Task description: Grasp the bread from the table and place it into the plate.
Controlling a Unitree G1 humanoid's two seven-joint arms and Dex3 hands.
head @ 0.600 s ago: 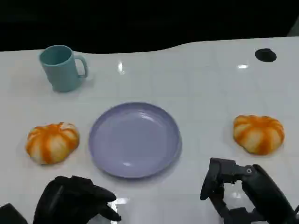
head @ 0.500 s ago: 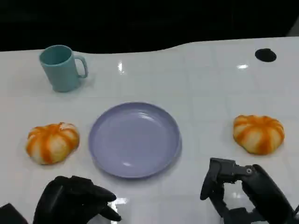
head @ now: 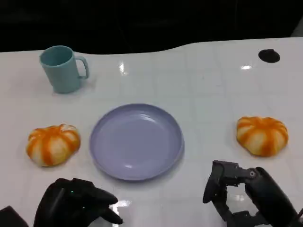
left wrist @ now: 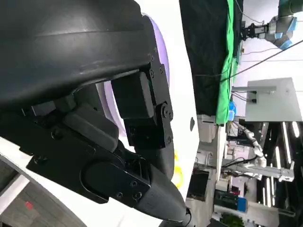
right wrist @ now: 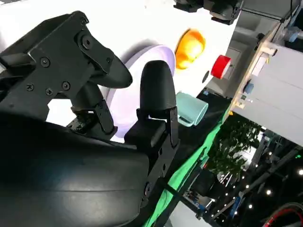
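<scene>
Two orange-and-white striped breads lie on the white table, one point(head: 52, 144) left of the lilac plate point(head: 136, 141) and one point(head: 262, 135) to its right. Nothing lies in the plate. My left hand point(head: 75, 203) sits low at the near edge, below the left bread, with its fingers curled in and nothing in them. My right hand point(head: 246, 196) hovers near the front edge, short of the right bread, fingers apart and holding nothing. The right wrist view looks past the hand's fingers point(right wrist: 156, 94) to the plate point(right wrist: 163, 49) and the far bread point(right wrist: 190, 43).
A teal cup point(head: 61, 68) stands at the back left, also seen as the cup point(right wrist: 191, 109) in the right wrist view. A small black disc point(head: 269, 55) lies at the back right. A red object point(right wrist: 220, 66) sits beyond the table.
</scene>
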